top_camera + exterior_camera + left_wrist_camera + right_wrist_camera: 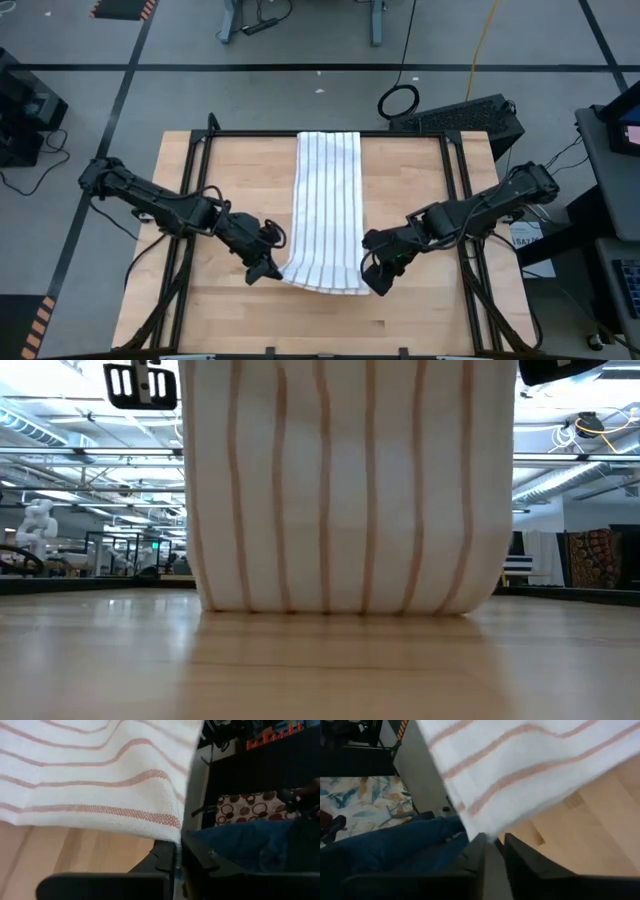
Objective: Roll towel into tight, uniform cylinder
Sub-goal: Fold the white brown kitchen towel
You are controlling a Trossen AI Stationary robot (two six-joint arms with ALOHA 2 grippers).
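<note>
The white towel (pixel 328 200) with thin stripes lies lengthwise down the middle of the wooden table (pixel 420 320). Its far end is at the table's far edge. Its near end is raised off the wood and bends over in a curve (pixel 345 490) whose lowest part rests on the table. My left gripper (pixel 268 268) is at the near left corner, shut on it. My right gripper (pixel 378 280) is at the near right corner, with its fingers a little apart (pixel 494 847). My left gripper pinches the towel's near left corner (pixel 175 840) between its two fingertips, slanting down from the table's left side. The corner is lifted clear and the cloth runs away from it, spread and fairly smooth. My right gripper has the towel's near right corner (pixel 482 832) right at its fingertips; I cannot tell whether it touches the cloth.
Black frame rails run along the table at the left (pixel 200 200) and right (pixel 462 200) of the towel. A dark keyboard (pixel 460 115) lies on a desk to the right of the table. A person's blue trouser leg (pixel 250 840) shows beyond the table. Bare wood lies near the front edge.
</note>
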